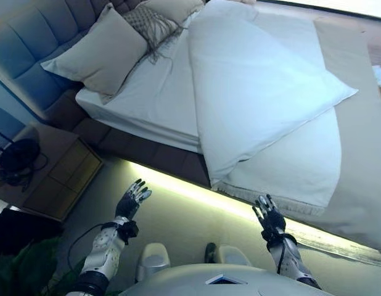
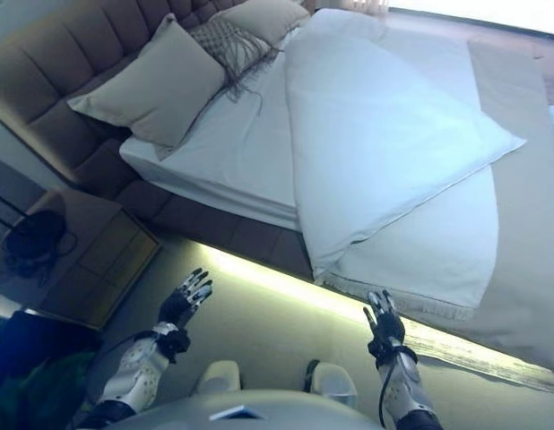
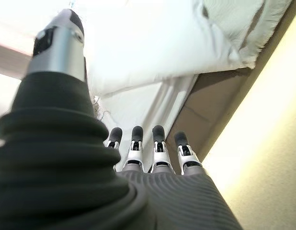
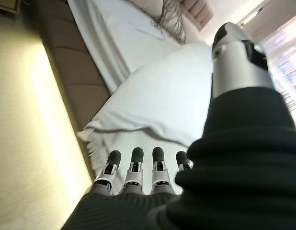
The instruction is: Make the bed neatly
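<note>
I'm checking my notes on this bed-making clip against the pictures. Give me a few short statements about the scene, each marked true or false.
1. Both hands hold nothing. True: the left hand and right hand hang with fingers straight, short of the bed.
2. The white duvet lies flat and square over the mattress. False: it is folded back at an angle, baring the sheet.
3. A large pillow leans against the headboard. True.
4. The right hand grips the fringed blanket. False: it touches nothing.
5. A nightstand stands beside the bed. True.
</note>
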Robot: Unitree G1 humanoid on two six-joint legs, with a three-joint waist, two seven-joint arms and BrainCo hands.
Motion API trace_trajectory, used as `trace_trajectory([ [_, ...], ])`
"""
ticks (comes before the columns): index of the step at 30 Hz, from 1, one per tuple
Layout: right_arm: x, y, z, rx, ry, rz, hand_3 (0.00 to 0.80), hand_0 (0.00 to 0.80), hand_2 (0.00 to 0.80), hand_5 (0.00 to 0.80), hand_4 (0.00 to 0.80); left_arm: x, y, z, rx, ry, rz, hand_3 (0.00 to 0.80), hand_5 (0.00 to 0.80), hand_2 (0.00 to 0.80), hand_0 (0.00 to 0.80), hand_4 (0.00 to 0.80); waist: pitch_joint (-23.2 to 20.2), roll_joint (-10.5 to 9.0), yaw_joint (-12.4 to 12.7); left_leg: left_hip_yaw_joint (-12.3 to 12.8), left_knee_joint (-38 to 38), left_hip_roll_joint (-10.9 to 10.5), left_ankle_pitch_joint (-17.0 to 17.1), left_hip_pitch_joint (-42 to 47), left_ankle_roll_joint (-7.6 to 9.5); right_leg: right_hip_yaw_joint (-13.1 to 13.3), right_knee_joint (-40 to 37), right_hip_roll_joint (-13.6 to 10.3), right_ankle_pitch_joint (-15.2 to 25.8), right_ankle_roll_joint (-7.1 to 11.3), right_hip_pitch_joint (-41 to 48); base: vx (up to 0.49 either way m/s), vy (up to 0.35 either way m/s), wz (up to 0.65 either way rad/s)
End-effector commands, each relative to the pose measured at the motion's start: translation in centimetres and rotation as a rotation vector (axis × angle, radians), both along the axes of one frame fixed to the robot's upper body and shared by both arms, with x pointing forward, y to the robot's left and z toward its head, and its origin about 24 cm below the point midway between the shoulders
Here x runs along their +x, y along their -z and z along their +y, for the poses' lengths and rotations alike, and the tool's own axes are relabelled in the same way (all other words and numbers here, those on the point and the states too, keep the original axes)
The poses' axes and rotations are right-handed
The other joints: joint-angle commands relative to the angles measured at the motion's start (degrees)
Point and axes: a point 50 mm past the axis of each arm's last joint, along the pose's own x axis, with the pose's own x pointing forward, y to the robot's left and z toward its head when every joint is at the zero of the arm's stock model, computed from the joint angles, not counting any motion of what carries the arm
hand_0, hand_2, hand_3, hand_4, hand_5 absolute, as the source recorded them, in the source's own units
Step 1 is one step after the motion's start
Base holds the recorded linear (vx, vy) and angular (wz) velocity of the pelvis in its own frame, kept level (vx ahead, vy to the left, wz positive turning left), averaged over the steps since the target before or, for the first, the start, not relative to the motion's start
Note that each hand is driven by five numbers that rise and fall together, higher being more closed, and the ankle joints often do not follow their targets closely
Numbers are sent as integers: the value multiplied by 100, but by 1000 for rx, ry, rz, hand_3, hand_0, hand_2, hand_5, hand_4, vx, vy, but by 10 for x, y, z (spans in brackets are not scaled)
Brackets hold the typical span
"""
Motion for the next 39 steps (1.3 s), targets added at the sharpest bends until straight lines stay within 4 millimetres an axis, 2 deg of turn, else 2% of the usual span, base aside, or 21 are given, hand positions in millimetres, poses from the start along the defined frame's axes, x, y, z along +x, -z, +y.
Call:
trace_trajectory([
  [1, 14, -25, -10, -30, 6, -155, 0, 0, 0, 0, 0, 15, -21, 8, 10, -53, -129, 0, 0, 0, 0, 0, 138, 197, 183, -129, -1607, 76, 1568, -347, -219, 105, -550, 221, 191, 442, 810, 362, 37, 30],
  [3, 14, -25, -9, -19, -7, -162, 0, 0, 0, 0, 0, 8, -18, 13, 22, -68, -119, 0, 0, 0, 0, 0, 184, 255, 365, -352, -2222, 23, 1794, -493, -264, 210, -541, 268, 15, 424, 1055, 415, 33, 26],
  [5, 12, -23, -7, -14, -26, -156, 0, 0, 0, 0, 0, 1, -16, 17, 26, -77, -109, 0, 0, 0, 0, 0, 182, 309, 476, -510, -2383, -26, 1816, -638, -274, 250, -468, 273, -147, 403, 1191, 407, 41, -10],
  [10, 4, -14, 4, 0, -77, -120, 0, 0, 0, 0, 0, -9, -13, 26, 27, -88, -88, 0, 0, 0, 0, 0, 103, 481, 631, -486, -2429, -127, 1690, -875, -266, 320, -157, 222, -634, 395, 1540, 481, 110, -49],
  [12, 4, -11, 8, 1, -73, -106, 0, 0, 0, 0, 0, -6, -13, 27, 27, -85, -92, 0, 0, 0, 0, 0, 56, 488, 637, -420, -2424, -207, 1403, -719, -157, 338, 20, 73, -756, 495, 1615, 510, 194, -80],
  [14, 2, -8, 12, 1, -52, -91, 0, 0, 0, 0, 0, 0, -15, 26, 36, -75, -89, 0, 0, 0, 0, 0, 23, 472, 646, -362, -2275, -317, 1317, -612, -30, 289, 288, -151, -785, 633, 1685, 501, 244, -53],
  [16, 3, -10, 21, 13, -35, -92, 0, 0, 0, 0, 0, 7, -17, 24, 41, -45, -97, 0, 0, 0, 0, 0, -73, 333, 668, -395, -1969, -622, 1205, -585, 224, 264, 861, -555, -121, 937, 1641, 431, 246, -37],
  [17, 4, -12, 25, 9, -42, -103, 0, 0, 0, 0, 0, 9, -19, 22, 33, -28, -111, 0, 0, 0, 0, 0, -112, 302, 681, -412, -1921, -728, 1148, -549, 326, 246, 1175, -698, 159, 978, 1554, 380, 264, -22],
  [20, 6, -19, 35, 3, -20, -130, 0, 0, 0, 0, 0, 12, -22, 16, 63, 18, -118, 0, 0, 0, 0, 0, -206, 346, 685, -402, -1714, -1075, 843, -367, 678, 267, 2618, -1096, 869, 970, 1193, 379, 301, -5],
  [21, 6, -19, 36, 2, -17, -129, 0, 0, 0, 0, 0, 12, -22, 16, 67, 17, -115, 0, 0, 0, 0, 0, -220, 340, 683, -374, -1670, -1117, 795, -354, 717, 300, 2827, -1147, 922, 978, 1091, 291, 259, 13],
  [22, 3, -18, 36, 3, -10, -121, 0, 0, 0, 0, 0, 14, -21, 16, 74, 15, -108, 0, 0, 0, 0, 0, -239, 369, 603, -328, -1557, -1223, 613, -198, 841, 347, 3407, -1245, 1071, 956, 768, 222, 194, 13],
  [23, 3, -18, 36, 4, -11, -122, 0, 0, 0, 0, 0, 14, -22, 16, 74, 16, -109, 0, 0, 0, 0, 0, -245, 374, 593, -308, -1539, -1234, 583, -172, 861, 354, 3488, -1261, 1069, 941, 683, 304, 229, 11],
  [24, 0, -17, 35, 3, -19, -127, 0, 0, 0, 0, 0, 17, -23, 14, 77, 16, -114, 0, 0, 0, 0, 0, -241, 420, 531, -248, -1499, -1241, 493, -23, 906, 307, 3556, -1287, 1041, 840, 412, 227, 106, 30],
  [27, 1, -16, 33, 4, -18, -138, 0, 0, 0, 0, 0, 19, -27, 13, 85, 3, -123, 0, 0, 0, 0, 0, -173, 447, 513, -232, -1435, -1237, 366, 174, 905, 50, 2827, -1162, 835, 695, 92, 224, -18, 21],
  [28, 5, -16, 31, 7, -15, -143, 0, 0, 0, 0, 0, 20, -27, 14, 89, -10, -121, 0, 0, 0, 0, 0, -124, 448, 526, -271, -1438, -1224, 311, 282, 885, -44, 2396, -1095, 759, 656, -26, 186, -110, -4],
  [30, 13, -16, 30, 9, -26, -147, 0, 0, 0, 0, 0, 17, -26, 17, 90, -33, -117, 0, 0, 0, 0, 0, -24, 373, 515, -395, -1458, -1264, 102, 536, 842, -156, 1272, -1016, 932, 694, -299, 232, -151, -23],
  [32, 22, -16, 29, 18, -27, -148, 0, 0, 0, 0, 0, 14, -24, 18, 91, -46, -105, 0, 0, 0, 0, 0, 16, 222, 447, -365, -1435, -1306, -148, 685, 791, -131, 129, -948, 1183, 839, -485, 243, -162, -54],
  [33, 23, -17, 29, 21, -28, -150, 0, 0, 0, 0, 0, 13, -24, 19, 91, -45, -105, 0, 0, 0, 0, 0, 45, 201, 430, -347, -1446, -1301, -226, 769, 783, -122, -151, -914, 1331, 903, -468, 279, -141, -49],
  [34, 24, -16, 28, 26, -27, -149, 0, 0, 0, 0, 0, 12, -24, 22, 92, -40, -105, 0, 0, 0, 0, 0, 49, 106, 361, -328, -1534, -1337, -375, 933, 783, -41, -614, -910, 1713, 1075, -628, 296, -105, -26],
  [36, 21, -14, 25, 26, -22, -145, 0, 0, 0, 0, 0, 9, -23, 26, 94, -37, -100, 0, 0, 0, 0, 0, 31, 75, 305, -330, -1676, -1327, -494, 1136, 786, -22, -1126, -844, 2014, 1202, -694, 329, -102, 2],
  [39, 13, -10, 23, 30, -24, -143, 0, 0, 0, 0, 0, 7, -22, 32, 103, -31, -93, 0, 0, 0, 0, 0, -30, 48, 275, -326, -1699, -1263, -682, 1309, 789, -142, -1335, -857, 2124, 1250, -664, 302, -113, 33],
])
